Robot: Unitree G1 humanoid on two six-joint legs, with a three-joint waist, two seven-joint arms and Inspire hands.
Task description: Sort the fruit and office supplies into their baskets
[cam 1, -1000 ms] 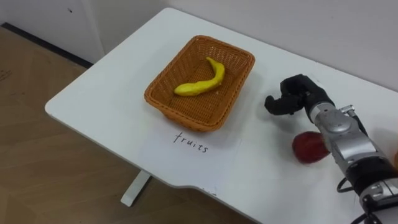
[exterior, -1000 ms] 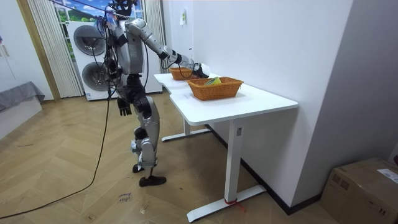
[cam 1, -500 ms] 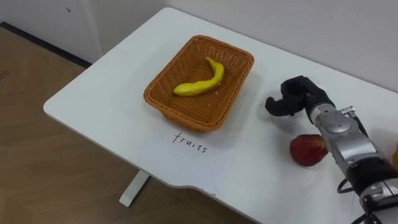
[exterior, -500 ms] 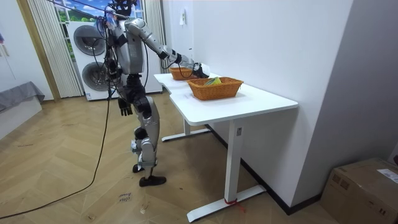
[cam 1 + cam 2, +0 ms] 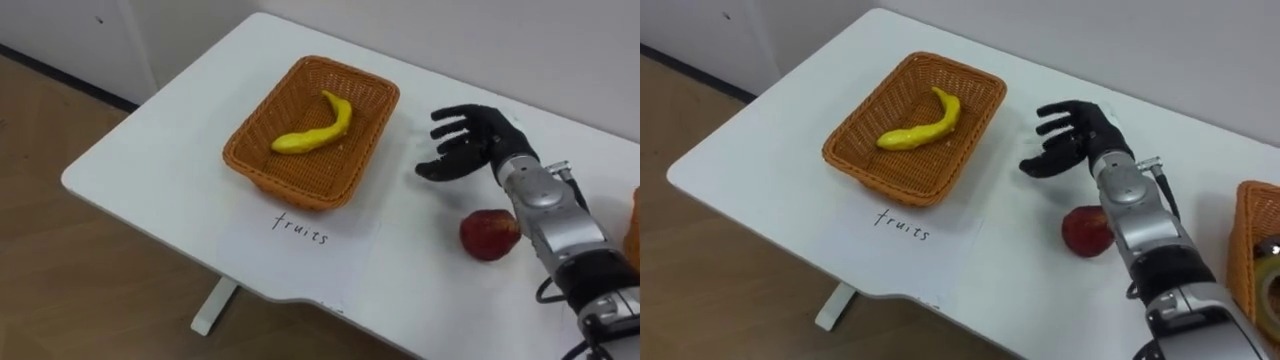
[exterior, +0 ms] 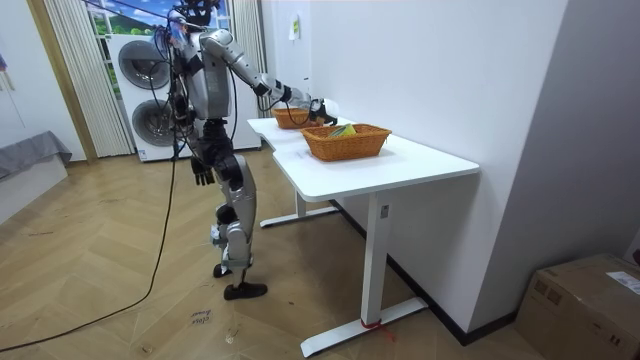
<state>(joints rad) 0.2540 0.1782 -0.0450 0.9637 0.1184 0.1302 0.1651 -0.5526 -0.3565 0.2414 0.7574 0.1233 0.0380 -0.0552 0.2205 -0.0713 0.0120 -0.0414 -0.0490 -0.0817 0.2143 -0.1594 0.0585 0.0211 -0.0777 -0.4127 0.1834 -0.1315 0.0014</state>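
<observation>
The apple (image 5: 489, 235) lies on the white table (image 5: 150, 170), outside either basket, at about 5 o'clock from the right hand (image 5: 476, 145) and just beside that arm's wrist; whether it touches the wrist cannot be told. The right hand hovers above the table with its fingers partly open and still curved, holding nothing, palm turned toward the fruit basket (image 5: 285, 182), which sits at its 9 o'clock. A banana (image 5: 312, 128) already lies in that basket, and a paper label (image 5: 300, 232) sits at the basket's 6 o'clock. A second basket (image 5: 1248, 240) stands at the apple's 3 o'clock. The left hand (image 6: 201, 174) hangs by the robot's side.

The apple looks firm, smooth and light enough for one hand, but it is round and would likely roll if nudged sideways. The safest hold is probably from above, fingers and thumb on opposite sides of its widest part. The hand would first need to draw back toward 5 o'clock.
</observation>
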